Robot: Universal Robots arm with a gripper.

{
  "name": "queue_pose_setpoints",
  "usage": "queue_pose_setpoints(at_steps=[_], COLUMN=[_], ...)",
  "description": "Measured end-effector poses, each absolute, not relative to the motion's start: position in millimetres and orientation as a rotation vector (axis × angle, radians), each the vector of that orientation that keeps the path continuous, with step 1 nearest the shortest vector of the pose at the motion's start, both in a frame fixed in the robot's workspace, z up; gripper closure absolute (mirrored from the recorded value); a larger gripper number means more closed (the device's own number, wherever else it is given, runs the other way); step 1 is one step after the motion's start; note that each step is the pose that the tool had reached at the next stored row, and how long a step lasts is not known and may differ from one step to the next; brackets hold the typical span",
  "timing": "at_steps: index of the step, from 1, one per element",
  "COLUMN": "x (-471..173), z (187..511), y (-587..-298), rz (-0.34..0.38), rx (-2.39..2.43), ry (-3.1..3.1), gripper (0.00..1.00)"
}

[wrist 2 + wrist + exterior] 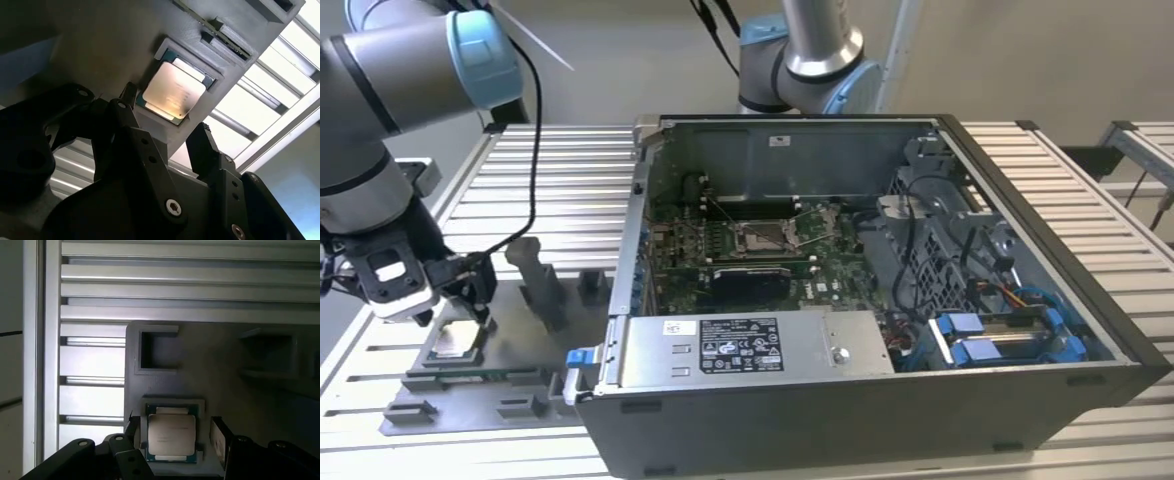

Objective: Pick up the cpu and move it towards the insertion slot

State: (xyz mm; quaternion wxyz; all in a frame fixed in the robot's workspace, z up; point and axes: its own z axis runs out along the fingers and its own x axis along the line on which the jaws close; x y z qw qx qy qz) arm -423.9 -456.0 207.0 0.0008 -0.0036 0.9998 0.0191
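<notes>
The cpu is a small square chip with a pale metal top. It lies flat in a recess of the grey fixture plate at the exterior view's left. My gripper hangs just above it, open. In both wrist views the two black fingers stand on either side of the cpu with small gaps. The cpu sits just past the gripper. The insertion slot, a silver-framed socket on the green board, lies inside the open computer case, well off to the exterior view's right.
A grey upright post and low blocks stand on the fixture plate beside the gripper. The case's metal wall rises between plate and socket. A power supply sits at the case front. A second arm stands behind the case.
</notes>
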Motion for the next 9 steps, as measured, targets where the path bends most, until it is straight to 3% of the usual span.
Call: queue_pose_setpoints(at_steps=[9], x=[-424.3], z=[198.5], y=[-461.9], rz=[0.06], rx=[-0.011], ry=[3.139], gripper=[0.0])
